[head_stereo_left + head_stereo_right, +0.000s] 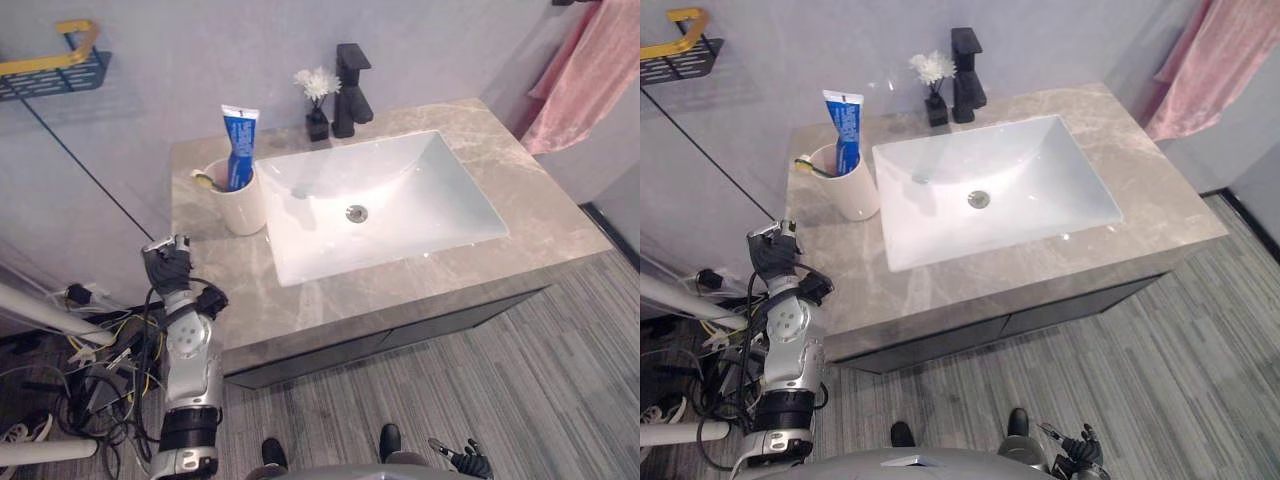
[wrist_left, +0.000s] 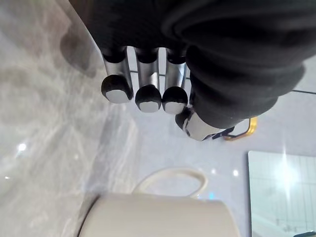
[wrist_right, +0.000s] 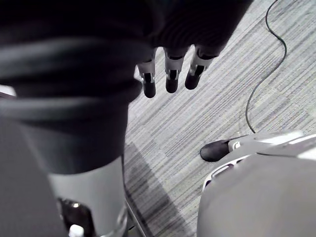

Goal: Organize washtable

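Note:
A cream cup [image 1: 240, 207] stands on the grey marble washtable [image 1: 545, 205], left of the white basin [image 1: 420, 215]. A blue toothpaste tube [image 1: 238, 145] stands upright in it, and a toothbrush [image 1: 205, 180] leans on its rim. My left hand [image 1: 168, 268] hovers at the table's front left corner, a little short of the cup. Its fingers [image 2: 140, 96] are curled and hold nothing, with the cup [image 2: 158, 217] just past them. My right hand [image 1: 470, 462] hangs low over the floor, its fingers [image 3: 170, 76] relaxed and empty.
A black faucet [image 1: 352, 95] and a small black vase with white flowers [image 1: 317, 115] stand behind the basin. A pink towel [image 1: 590, 70] hangs at the far right. A blue and yellow wall basket [image 1: 55, 70] sits at the upper left.

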Available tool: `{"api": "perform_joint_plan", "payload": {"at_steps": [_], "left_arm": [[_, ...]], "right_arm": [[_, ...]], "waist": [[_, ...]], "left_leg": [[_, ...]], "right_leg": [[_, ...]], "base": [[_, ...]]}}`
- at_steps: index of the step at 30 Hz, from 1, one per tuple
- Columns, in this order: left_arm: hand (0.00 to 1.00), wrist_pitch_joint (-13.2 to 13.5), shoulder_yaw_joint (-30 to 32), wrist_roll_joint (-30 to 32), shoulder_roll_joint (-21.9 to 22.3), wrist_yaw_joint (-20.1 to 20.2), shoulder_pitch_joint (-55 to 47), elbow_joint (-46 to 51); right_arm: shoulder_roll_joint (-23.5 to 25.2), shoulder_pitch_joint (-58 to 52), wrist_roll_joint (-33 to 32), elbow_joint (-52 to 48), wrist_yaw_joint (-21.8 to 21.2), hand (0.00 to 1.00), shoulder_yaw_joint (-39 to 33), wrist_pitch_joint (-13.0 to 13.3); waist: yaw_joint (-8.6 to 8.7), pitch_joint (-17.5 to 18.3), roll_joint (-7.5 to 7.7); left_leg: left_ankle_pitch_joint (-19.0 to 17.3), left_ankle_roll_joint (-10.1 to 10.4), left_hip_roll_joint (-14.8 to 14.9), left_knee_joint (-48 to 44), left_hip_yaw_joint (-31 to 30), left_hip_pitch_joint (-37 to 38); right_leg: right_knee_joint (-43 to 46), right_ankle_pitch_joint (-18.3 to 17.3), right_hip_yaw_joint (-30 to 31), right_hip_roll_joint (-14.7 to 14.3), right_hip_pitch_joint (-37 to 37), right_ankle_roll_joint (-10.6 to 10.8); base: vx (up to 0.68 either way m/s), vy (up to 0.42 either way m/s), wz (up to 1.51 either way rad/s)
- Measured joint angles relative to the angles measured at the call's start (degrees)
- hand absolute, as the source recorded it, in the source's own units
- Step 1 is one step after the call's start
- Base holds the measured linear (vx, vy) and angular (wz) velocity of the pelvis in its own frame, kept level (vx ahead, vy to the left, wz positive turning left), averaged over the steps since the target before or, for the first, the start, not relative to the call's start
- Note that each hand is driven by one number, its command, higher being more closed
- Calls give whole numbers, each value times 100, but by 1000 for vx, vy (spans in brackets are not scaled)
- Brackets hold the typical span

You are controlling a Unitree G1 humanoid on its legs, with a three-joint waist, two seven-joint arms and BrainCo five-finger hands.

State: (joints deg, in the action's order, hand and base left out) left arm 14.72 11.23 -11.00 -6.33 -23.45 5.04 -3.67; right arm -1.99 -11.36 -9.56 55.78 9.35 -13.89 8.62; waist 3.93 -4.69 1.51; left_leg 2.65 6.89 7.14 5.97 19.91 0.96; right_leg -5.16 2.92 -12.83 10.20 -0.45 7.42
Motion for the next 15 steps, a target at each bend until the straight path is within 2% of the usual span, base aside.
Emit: {"api": "perform_joint_plan", "payload": {"at_steps": [4, 5, 9, 11, 15], "left_arm": [[100, 158, -131, -384, 215, 242, -373, 772], [100, 203, -320, -438, 250, 379, -505, 1164], [100, 334, -796, -615, 420, 682, -565, 1717], [100, 372, -1103, -675, 431, 766, -565, 1893], [100, 403, -2167, -1105, 446, 1231, -569, 2255]], "right_arm": [[-29, -3, -4, 82, -48, 0, -3, 16], [-33, -3, -5, 114, -48, 0, -6, 13], [-56, -17, -4, 144, -56, 0, -4, 13], [-97, -11, -5, 252, -59, 0, 13, 64], [-175, -16, -36, 340, -59, 0, 51, 75]], "waist": [[-8, 9, -5], [-38, 11, -5], [-105, 18, -18], [-118, 25, -21], [-111, 50, -52]], "left_leg": [[1, 2, -1, 1, -125, -28], [2, 3, 0, 1, -168, -48], [5, 7, 6, -1, -225, -68], [8, 8, 8, -1, -245, -85], [72, -7, 14, -5, -327, -204]], "right_leg": [[57, -65, -80, 7, 35, 15], [91, -95, -105, 9, 30, 17], [204, -160, -136, 13, 2, 22], [231, -168, -147, 14, -15, 23], [284, -168, -209, 17, -108, 22]], "base": [[24, -4, 16], [27, -1, 15], [21, -4, 10], [-1, 3, 7], [-17, 4, 10]]}}
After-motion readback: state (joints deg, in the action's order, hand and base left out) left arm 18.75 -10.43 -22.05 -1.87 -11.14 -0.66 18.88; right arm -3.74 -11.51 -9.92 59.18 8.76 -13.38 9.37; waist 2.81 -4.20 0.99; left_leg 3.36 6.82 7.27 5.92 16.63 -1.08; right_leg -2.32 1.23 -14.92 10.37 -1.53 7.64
